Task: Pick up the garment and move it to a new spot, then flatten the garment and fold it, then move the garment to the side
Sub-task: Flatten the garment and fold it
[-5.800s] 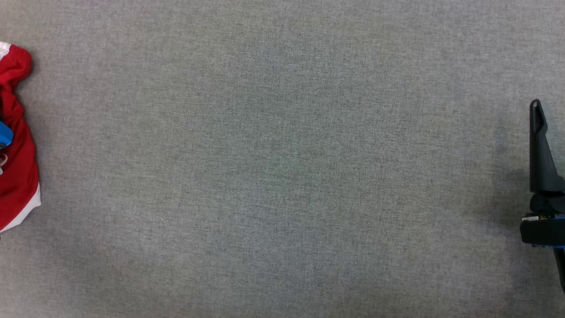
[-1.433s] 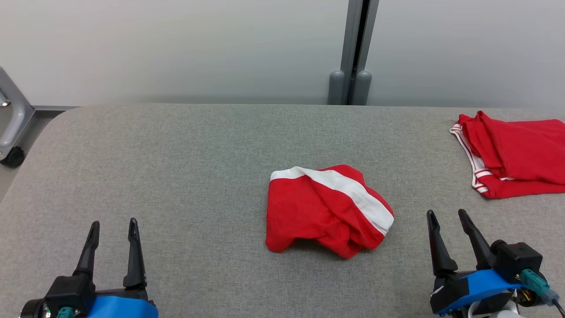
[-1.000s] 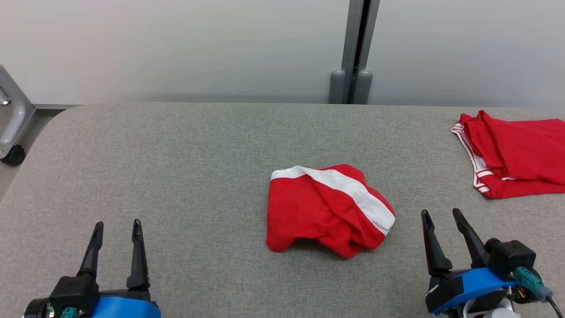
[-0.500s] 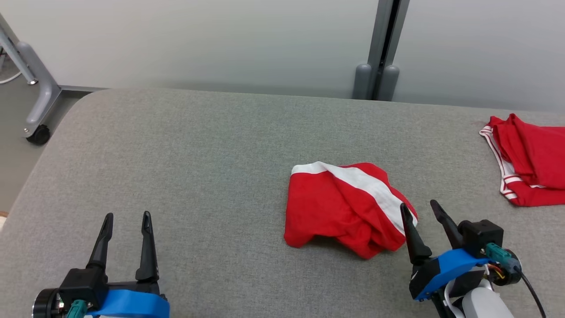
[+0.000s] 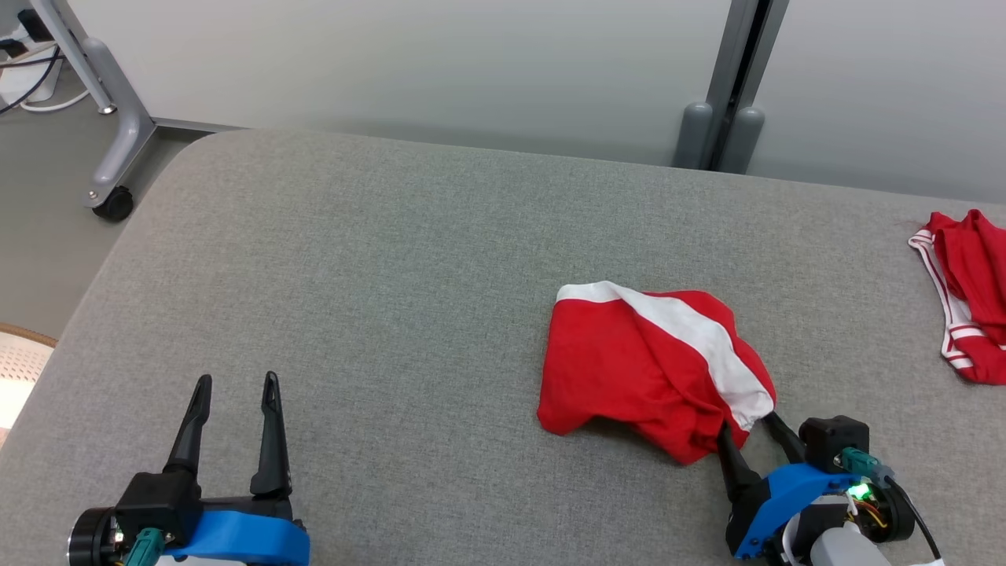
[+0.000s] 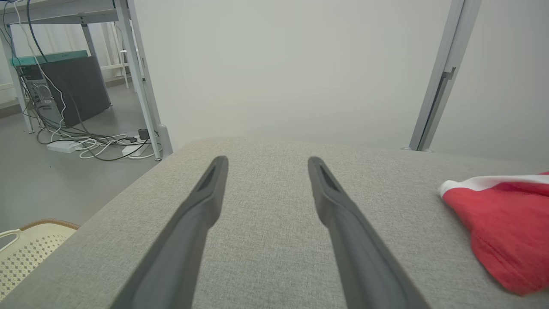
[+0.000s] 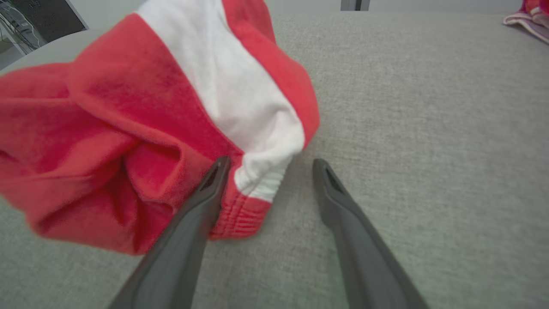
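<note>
Spread right gripper (image 6: 266, 161) beside garment (image 6: 506, 227)

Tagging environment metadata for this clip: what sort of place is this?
Probably a robotics lab or test room, not a home: a grey fabric-covered worktable, a bare partition wall with a metal post, and floor cables by a caster-footed equipment frame.

Desk (image 5: 377, 259): grey fabric top. Items: one crumpled red garment (image 5: 621, 377), white band, right of centre, near; one red striped-trim garment (image 5: 974, 267), right edge.
</note>
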Available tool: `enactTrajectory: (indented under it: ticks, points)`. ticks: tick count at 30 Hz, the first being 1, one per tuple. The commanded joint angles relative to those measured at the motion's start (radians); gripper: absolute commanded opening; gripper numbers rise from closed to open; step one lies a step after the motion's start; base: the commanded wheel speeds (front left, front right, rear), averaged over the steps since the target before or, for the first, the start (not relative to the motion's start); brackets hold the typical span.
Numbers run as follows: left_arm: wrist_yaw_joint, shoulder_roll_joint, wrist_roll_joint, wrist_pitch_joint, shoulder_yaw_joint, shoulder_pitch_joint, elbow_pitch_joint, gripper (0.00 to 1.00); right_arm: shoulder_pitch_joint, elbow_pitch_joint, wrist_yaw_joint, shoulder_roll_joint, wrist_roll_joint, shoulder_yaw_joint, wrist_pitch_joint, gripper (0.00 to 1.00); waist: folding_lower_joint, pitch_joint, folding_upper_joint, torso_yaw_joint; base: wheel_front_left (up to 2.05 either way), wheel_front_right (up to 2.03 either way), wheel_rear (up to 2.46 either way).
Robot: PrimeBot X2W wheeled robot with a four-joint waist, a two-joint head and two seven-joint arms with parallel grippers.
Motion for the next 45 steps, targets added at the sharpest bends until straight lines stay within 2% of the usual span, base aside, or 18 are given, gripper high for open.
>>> enactTrajectory:
  ticks: [1,2,3,11,25,31,38,45]
  points:
    - [-0.003,-0.002,0.004,-0.004,0.007,-0.02,0.001,1.0,-0.018,0.007,0.0,-0.005,0.006,0.001,-0.006,1.0,-0.0001,0.002,-0.0001,0.002,0.0,0.0,0.0]
    - [-0.003,-0.004,0.006,-0.004,0.009,-0.02,0.001,1.0,-0.025,0.018,0.0,-0.005,0.007,0.003,-0.012,0.73,-0.0001,0.004,-0.0001,0.003,0.0,0.0,0.0]
    - [-0.003,-0.006,0.007,-0.004,0.01,-0.019,0.0,1.0,-0.032,0.027,0.0,-0.005,0.01,0.006,-0.015,0.0,-0.0001,0.005,-0.0001,0.003,0.0,0.0,0.0]
    - [-0.011,-0.02,0.01,-0.004,0.009,-0.027,0.007,1.0,-0.143,0.03,0.0,-0.027,0.007,0.038,-0.029,0.0,-0.0001,0.018,-0.0001,0.017,0.0,0.0,0.0]
    - [-0.028,-0.044,0.016,-0.004,0.025,-0.063,0.02,1.0,-0.525,0.016,0.0,-0.049,-0.018,0.067,-0.03,0.0,-0.0001,0.06,-0.0001,0.056,0.0,0.0,0.0]
    - [-0.031,-0.049,0.02,-0.004,0.04,-0.082,0.022,1.0,-0.621,-0.02,0.0,-0.036,-0.025,0.076,-0.03,0.0,-0.0001,0.07,-0.0001,0.051,0.0,0.0,0.0]
    - [-0.034,-0.058,0.024,-0.004,0.04,-0.078,0.028,1.0,-0.518,-0.065,0.0,-0.019,0.003,0.126,-0.03,0.0,-0.0001,0.062,-0.0001,0.019,0.0,0.0,0.0]
    - [-0.036,-0.062,0.03,-0.004,0.048,-0.063,0.031,1.0,-0.292,-0.149,0.0,-0.048,0.05,0.209,-0.03,0.0,-0.0001,0.039,-0.0001,-0.028,0.0,0.0,0.0]
